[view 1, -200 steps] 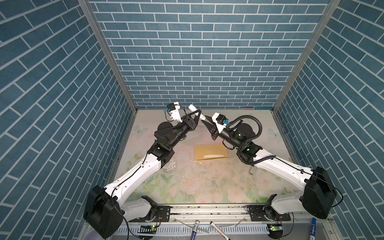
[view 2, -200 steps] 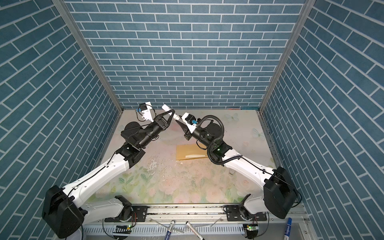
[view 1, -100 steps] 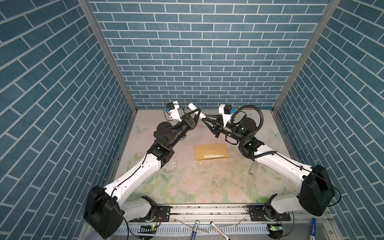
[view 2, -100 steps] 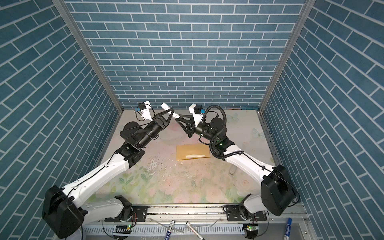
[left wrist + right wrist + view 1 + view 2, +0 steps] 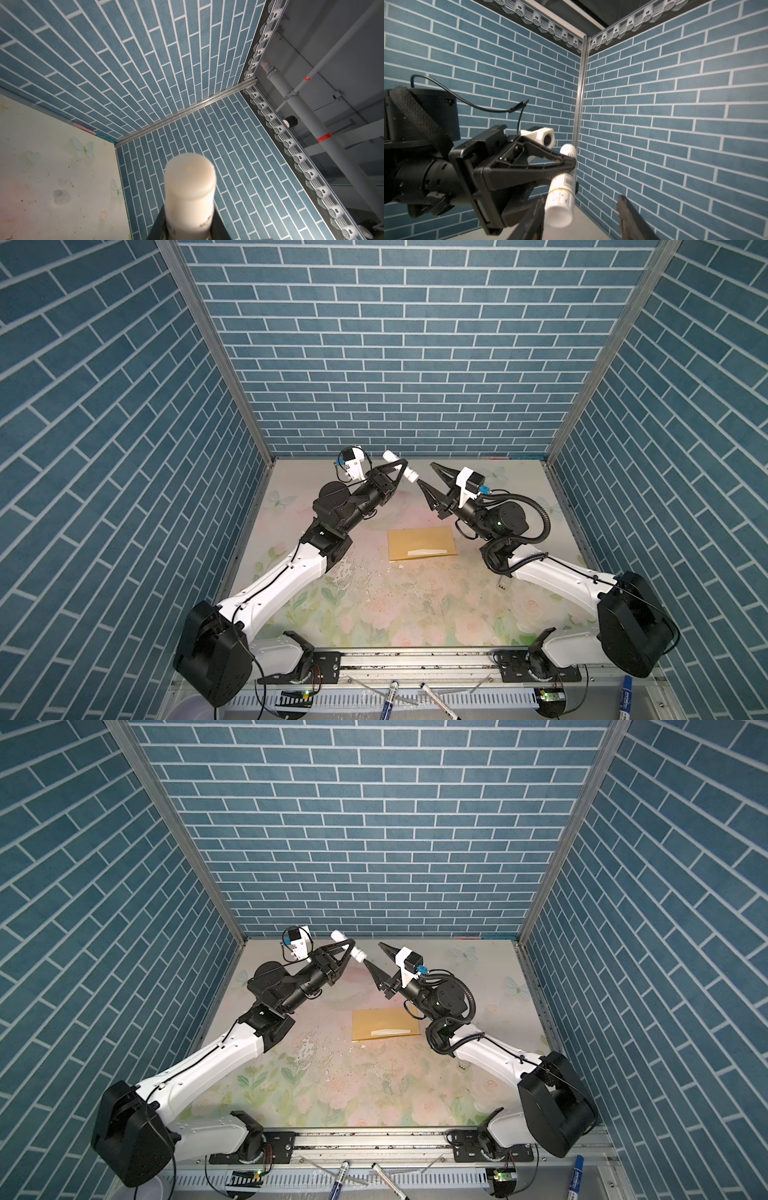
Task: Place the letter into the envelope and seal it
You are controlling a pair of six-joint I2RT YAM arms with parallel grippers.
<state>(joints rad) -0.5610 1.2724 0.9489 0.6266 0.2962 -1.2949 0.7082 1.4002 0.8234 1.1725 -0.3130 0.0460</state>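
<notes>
- The envelope lies flat on the floral tabletop, at the middle of both top views. It is below and between the two claws and well apart from both.
- Its long axis runs left to right across the frame, and the right end sits slightly higher than the left.
- A pale narrow sliver lies along the lower right part of the envelope and tapers to a point toward the right. I cannot tell whether it is the letter's edge or part of the flap.
- The left gripper is raised above the table near the back wall. It is clamped around the middle of a white glue stick.
- The stick slants from upper left to lower right in both top views, with its lower end toward the right arm.
- The right gripper faces the left one with its jaws spread partway, and it grips nothing.
- The lower end of the stick sits at the tip of the right gripper's lower finger, just inside the gap. In the right wrist view the stick's end is just beside that finger. Whether they actually touch I cannot tell.
</notes>
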